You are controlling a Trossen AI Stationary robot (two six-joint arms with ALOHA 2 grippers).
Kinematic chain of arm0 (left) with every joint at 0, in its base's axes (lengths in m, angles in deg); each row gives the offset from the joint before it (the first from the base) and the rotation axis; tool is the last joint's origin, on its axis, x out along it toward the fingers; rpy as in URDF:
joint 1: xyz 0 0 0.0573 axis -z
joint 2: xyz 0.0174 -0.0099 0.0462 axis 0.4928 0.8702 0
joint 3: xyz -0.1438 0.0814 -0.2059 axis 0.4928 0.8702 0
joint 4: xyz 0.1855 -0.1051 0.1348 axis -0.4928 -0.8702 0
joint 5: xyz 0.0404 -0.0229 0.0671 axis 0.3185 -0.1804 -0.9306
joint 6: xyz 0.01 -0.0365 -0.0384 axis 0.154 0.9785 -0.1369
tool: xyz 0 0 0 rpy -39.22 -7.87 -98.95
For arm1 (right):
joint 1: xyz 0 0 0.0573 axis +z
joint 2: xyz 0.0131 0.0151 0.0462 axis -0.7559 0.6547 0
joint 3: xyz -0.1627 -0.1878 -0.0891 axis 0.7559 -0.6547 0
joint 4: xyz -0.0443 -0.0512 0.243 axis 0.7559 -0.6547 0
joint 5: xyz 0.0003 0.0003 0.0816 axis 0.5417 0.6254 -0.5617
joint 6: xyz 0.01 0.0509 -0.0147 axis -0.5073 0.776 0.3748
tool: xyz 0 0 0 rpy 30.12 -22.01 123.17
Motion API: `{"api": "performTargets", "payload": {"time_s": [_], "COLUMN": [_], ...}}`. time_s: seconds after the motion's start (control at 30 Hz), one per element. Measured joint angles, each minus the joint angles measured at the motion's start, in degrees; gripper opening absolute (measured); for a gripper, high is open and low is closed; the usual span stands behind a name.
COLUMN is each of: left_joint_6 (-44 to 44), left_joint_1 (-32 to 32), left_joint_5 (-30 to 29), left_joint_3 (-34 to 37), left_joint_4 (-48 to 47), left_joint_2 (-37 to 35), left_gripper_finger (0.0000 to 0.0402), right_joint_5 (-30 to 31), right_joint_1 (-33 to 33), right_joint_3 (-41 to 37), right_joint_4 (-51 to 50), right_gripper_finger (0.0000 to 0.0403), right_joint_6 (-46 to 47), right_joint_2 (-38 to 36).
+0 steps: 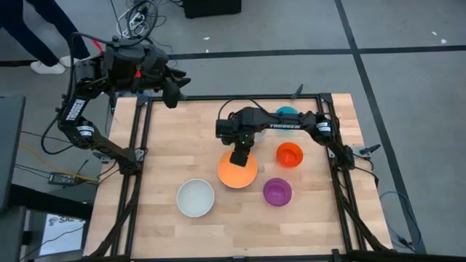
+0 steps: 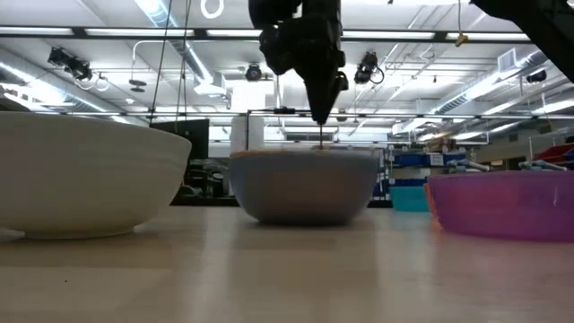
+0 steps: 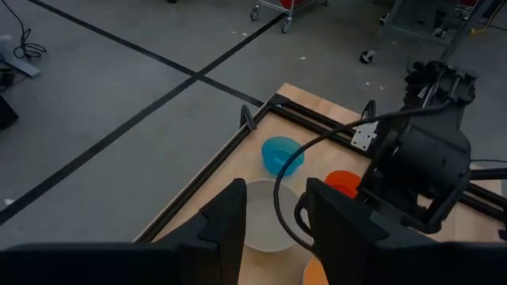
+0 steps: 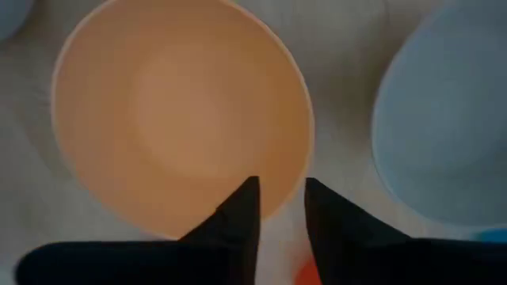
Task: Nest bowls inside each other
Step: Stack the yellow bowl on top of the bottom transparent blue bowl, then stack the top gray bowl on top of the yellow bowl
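The round orange plastic bowl (image 1: 237, 172) sits mid-table, seemingly nested in a grey bowl (image 2: 305, 187). Left of it stands the round white plastic bowl (image 1: 196, 197), right of it the small purple bowl (image 1: 277, 191), the small red-orange bowl (image 1: 289, 154) and, farther back, the small teal bowl (image 1: 287, 112). The right gripper (image 4: 276, 207) points straight down over the orange bowl's rim, jaws slightly spread, gripping nothing. The left gripper (image 3: 273, 214) hangs folded off the table's back-left corner, jaws parted and empty.

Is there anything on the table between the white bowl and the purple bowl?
Yes: the orange bowl stands between the white bowl and purple bowl, slightly farther back.
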Motion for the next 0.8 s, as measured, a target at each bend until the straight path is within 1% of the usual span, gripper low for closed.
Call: {"api": "performTargets", "payload": {"time_s": [0.07,0.17,0.2,0.27,0.33,0.37,0.4,0.47,0.53,0.6,0.67,0.7,0.73,0.8], "left_joint_6": [-0.2,-0.3,-0.3,-0.3,-0.3,-0.2,-0.2,-0.1,0.0,0.2,0.3,0.3,0.3,0.3], "left_joint_1": [0.0,0.0,0.0,0.0,0.0,0.0,0.0,0.0,0.0,0.0,0.0,0.0,0.0,0.0], "left_joint_5": [0.0,0.0,0.0,0.0,0.0,0.0,0.0,0.0,0.0,0.0,0.0,0.0,-0.1,0.0], "left_joint_3": [0.0,0.0,0.0,0.0,0.0,0.0,0.0,0.0,0.0,0.0,0.0,0.0,0.0,0.0], "left_joint_4": [0.0,0.0,0.0,0.0,0.0,0.0,0.0,0.0,0.0,0.0,0.1,0.1,0.1,0.1], "left_joint_2": [0.0,0.0,0.0,0.0,0.0,0.0,0.0,0.0,0.0,0.0,0.0,0.0,0.0,0.0], "left_gripper_finger": [0.0141,0.0141,0.0141,0.0141,0.0141,0.0141,0.0141,0.0141,0.0141,0.0141,0.0141,0.0141,0.0141,0.0141], "right_joint_5": [0.8,4.5,6.9,14.9,22.5,23.6,22.2,15.3,5.9,-5.0,-13.2,-16.2,-17.7,-19.1], "right_joint_1": [0.1,0.1,0.1,-0.7,-3.0,-4.9,-6.9,-11.1,-15.0,-18.2,-20.0,-20.5,-20.6,-20.4], "right_joint_3": [0.0,0.0,0.0,0.1,0.1,0.1,0.1,0.1,0.1,0.0,0.0,0.0,0.0,0.1], "right_joint_4": [-0.8,0.8,1.5,1.9,3.0,3.8,4.3,4.3,5.6,8.9,12.3,13.2,14.5,15.2], "right_gripper_finger": [0.011,0.0126,0.0128,0.0129,0.0127,0.0126,0.0125,0.0126,0.0128,0.0132,0.0137,0.014,0.0143,0.015], "right_joint_6": [0.4,1.4,1.7,1.8,1.7,1.8,1.8,2.2,2.9,3.3,5.1,5.8,6.5,6.5], "right_joint_2": [-0.3,-1.5,-2.3,-4.3,-5.5,-5.7,-5.8,-5.7,-4.9,-3.4,-2.6,-2.2,-2.1,-1.9]}}
